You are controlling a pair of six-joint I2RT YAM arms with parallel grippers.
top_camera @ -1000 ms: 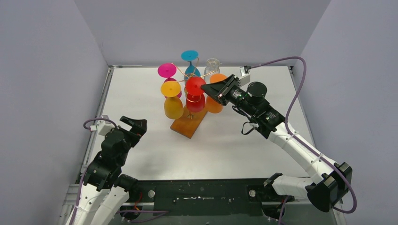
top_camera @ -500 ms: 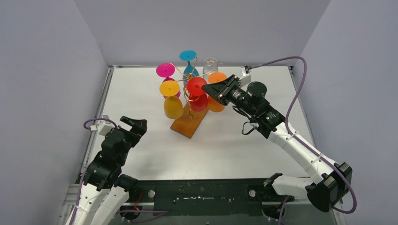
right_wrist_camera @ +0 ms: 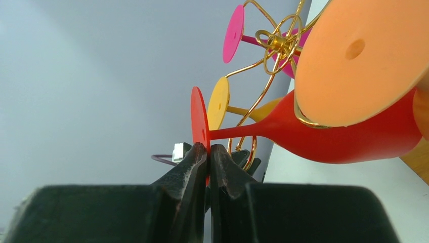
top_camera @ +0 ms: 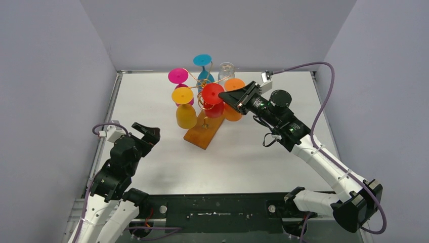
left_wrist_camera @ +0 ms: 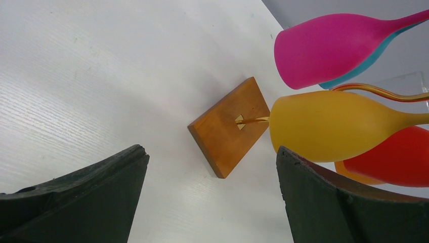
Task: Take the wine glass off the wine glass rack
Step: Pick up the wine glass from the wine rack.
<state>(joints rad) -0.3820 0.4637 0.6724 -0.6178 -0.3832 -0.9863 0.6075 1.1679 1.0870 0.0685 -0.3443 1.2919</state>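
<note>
Top view: red wine glass (top_camera: 212, 93) showed mostly its round foot, with the bowl half hidden under it and behind the right gripper (top_camera: 225, 96). Clear glass (top_camera: 226, 70) at the back was hard to make out. From the left wrist the teal glass (left_wrist_camera: 372, 50) was nearly all covered by the magenta glass (left_wrist_camera: 334, 48). From the right wrist the orange glass (right_wrist_camera: 361, 61) foot blocked part of the red bowl; could not tell if the stem sat in a wire arm.

Wine glass rack (top_camera: 204, 132): thin gold scroll wire on an orange-brown wooden base, standing mid-table toward the far edge, glasses hung upside down. Red glass on its right side, tilted.

Right gripper clenched on the rim of the red foot disc. Yellow glass (top_camera: 185, 115) and orange glass crowded close either side. Left gripper (top_camera: 146, 130) spread wide, holding nothing, by the table's (top_camera: 152, 96) left edge, well apart from the rack.
</note>
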